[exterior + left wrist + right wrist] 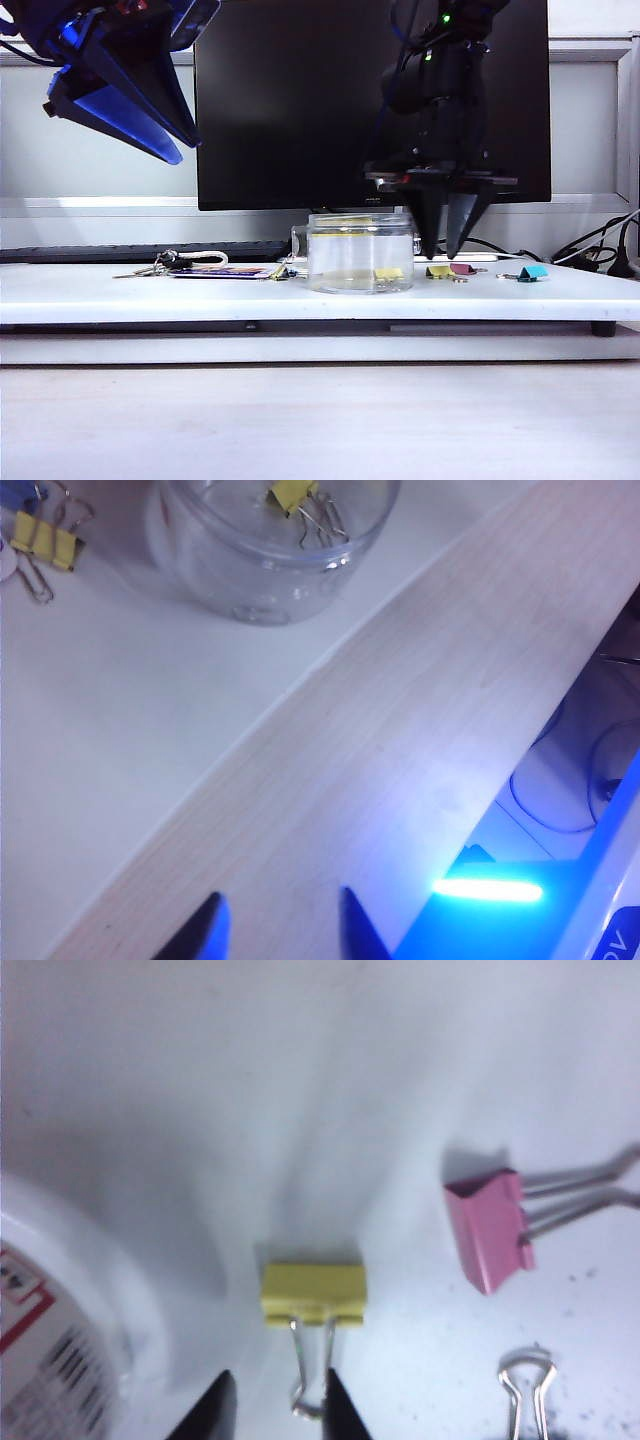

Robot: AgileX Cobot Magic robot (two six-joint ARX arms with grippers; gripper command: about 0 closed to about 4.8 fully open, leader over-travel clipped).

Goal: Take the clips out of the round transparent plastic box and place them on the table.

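The round transparent plastic box stands upright on the long white table, in front of the black monitor; one small yellow clip with silver wire handles lies inside it on the bottom. The right gripper points down just beside the box, above the table; its jaws stand a little apart, above the wire handles of another yellow clip that lies on the table. The pink clip lies near it, apart; a teal clip rests further to the right. The left gripper hangs high at the left, half open and empty; a bunch of keys lies below it.
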